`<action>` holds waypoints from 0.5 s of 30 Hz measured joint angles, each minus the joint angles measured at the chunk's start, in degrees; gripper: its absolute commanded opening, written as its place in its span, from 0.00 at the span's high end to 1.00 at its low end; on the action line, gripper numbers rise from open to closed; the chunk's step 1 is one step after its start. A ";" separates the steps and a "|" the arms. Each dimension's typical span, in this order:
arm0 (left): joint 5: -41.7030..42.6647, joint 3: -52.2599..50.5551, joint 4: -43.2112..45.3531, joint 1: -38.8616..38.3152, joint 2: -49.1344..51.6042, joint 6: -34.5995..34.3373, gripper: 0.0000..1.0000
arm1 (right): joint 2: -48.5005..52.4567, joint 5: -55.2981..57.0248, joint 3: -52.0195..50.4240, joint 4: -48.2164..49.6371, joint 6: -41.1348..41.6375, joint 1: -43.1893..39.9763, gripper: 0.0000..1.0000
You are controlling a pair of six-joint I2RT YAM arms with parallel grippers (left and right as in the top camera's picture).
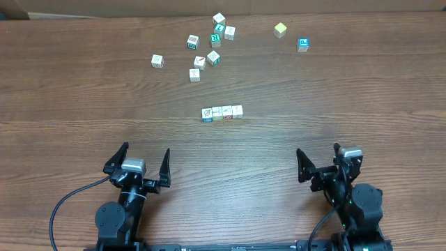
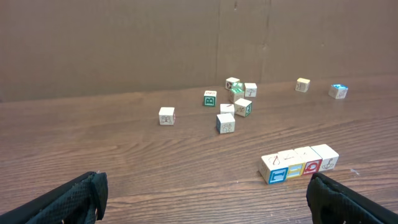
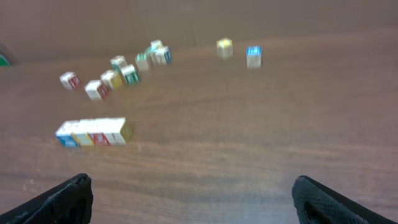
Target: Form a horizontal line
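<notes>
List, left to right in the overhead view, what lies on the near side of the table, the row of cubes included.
From the left: left hand, open → row of four cubes, touching edge to edge → right hand, open.

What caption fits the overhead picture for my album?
Row of four cubes, loose cubes beyond, left pincer and right pincer open.

four-cube horizontal line [image 2: 300,164] on table [image 2: 124,162]

One horizontal line [image 1: 222,112] of four cubes, eleven loose cubes [image 1: 157,61], left end effector [image 1: 146,148], right end effector [image 1: 318,149].
</notes>
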 measured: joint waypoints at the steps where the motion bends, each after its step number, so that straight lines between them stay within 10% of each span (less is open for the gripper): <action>1: 0.00 0.00 0.00 0.00 0.00 0.00 0.00 | -1.46 0.00 0.00 -0.07 0.00 0.00 0.00; 15: 0.00 0.00 0.00 0.00 0.00 0.00 0.00 | -8.11 0.00 0.00 -0.07 -0.04 0.00 0.00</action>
